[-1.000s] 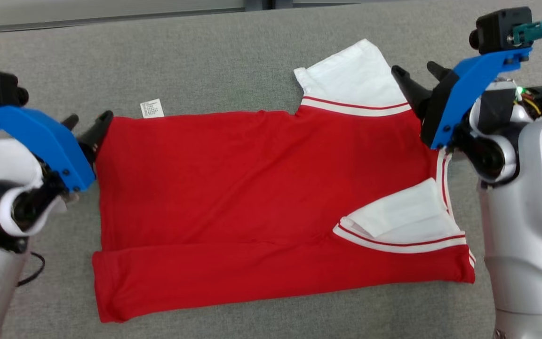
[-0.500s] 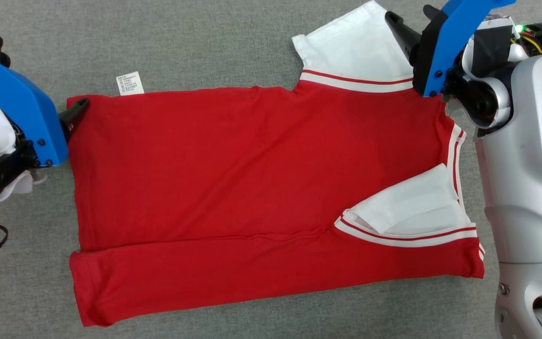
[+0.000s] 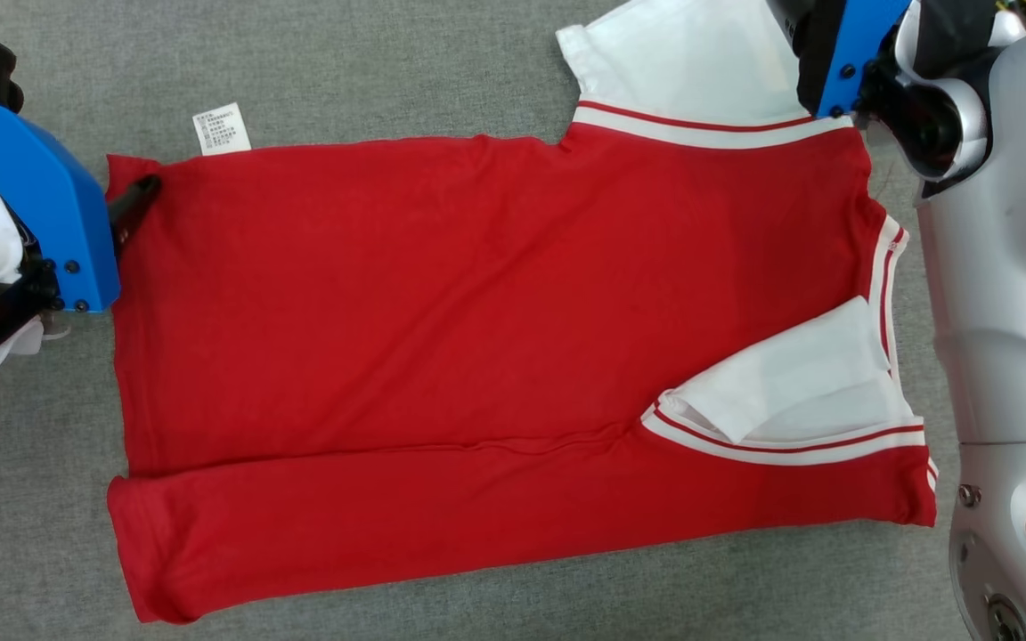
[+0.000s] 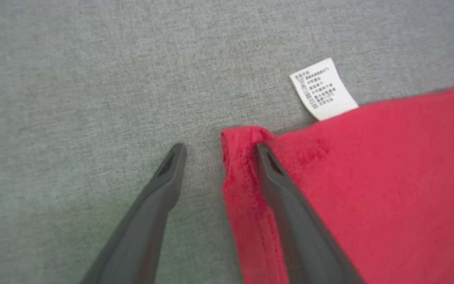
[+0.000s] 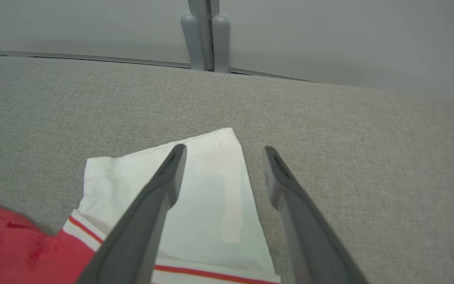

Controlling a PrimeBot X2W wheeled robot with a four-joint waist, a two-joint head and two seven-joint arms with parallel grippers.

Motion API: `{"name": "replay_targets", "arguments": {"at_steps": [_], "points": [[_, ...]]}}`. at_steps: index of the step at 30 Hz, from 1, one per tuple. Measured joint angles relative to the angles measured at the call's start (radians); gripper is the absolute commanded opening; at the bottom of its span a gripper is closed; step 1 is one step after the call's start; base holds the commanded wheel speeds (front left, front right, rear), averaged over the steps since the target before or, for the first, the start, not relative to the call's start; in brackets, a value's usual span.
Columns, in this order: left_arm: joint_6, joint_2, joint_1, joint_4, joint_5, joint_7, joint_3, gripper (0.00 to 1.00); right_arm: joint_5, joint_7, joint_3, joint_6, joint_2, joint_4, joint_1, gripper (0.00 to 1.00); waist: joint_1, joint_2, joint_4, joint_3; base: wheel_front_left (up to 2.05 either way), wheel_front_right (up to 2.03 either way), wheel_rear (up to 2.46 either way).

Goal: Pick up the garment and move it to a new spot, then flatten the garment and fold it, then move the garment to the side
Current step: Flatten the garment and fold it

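**Red garment lies flat, both grippers open at its far corners**

The garment point(image 3: 477, 312), a red shirt with white sleeves, lies spread on the grey cloth-covered table point(image 3: 344, 71). Its hem is towards the robot's left and its neck end towards the right. The long side nearest the robot is folded over into a red band, and the near sleeve point(image 3: 798, 383) lies tucked on top of the body. The far sleeve point(image 3: 682, 71) sticks out flat towards the table's far edge. A white care label point(image 3: 222, 129) pokes out from the far side near the hem.

The left gripper point(image 4: 219, 148) is spread wide and holds nothing. It straddles the garment's far hem corner, with one finger over red cloth and the other over bare table.

The right gripper point(image 5: 224, 150) is likewise wide apart and empty. One finger is over the far sleeve and the other is over bare table just beside the sleeve's edge. Whether either gripper touches the cloth I cannot tell.
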Motion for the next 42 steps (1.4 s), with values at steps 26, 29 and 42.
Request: {"name": "replay_targets", "arguments": {"at_steps": [26, 29, 42], "points": [[-0.126, -0.119, -0.03, -0.043, 0.006, -0.126, -0.06, 0.0, -0.293, 0.123, -0.186, 0.0, -0.037, 0.179, -0.108, 1.0, 0.0001, 0.0, 0.174, 0.067, 0.0, 0.0, 0.0], [-0.133, -0.126, -0.03, -0.024, 0.005, -0.137, -0.061, 0.0, -0.299, 0.144, -0.176, 0.0, -0.049, 0.186, -0.108, 0.38, 0.0, -0.0001, 0.181, 0.065, 0.0, 0.0, 0.0], [-0.141, -0.136, -0.029, 0.022, -0.006, -0.21, -0.046, 0.0, -0.262, 0.058, -0.16, 0.0, -0.07, 0.167, -0.094, 0.0, 0.0002, 0.0, 0.163, 0.05, 0.0, 0.0, 0.0]]}}
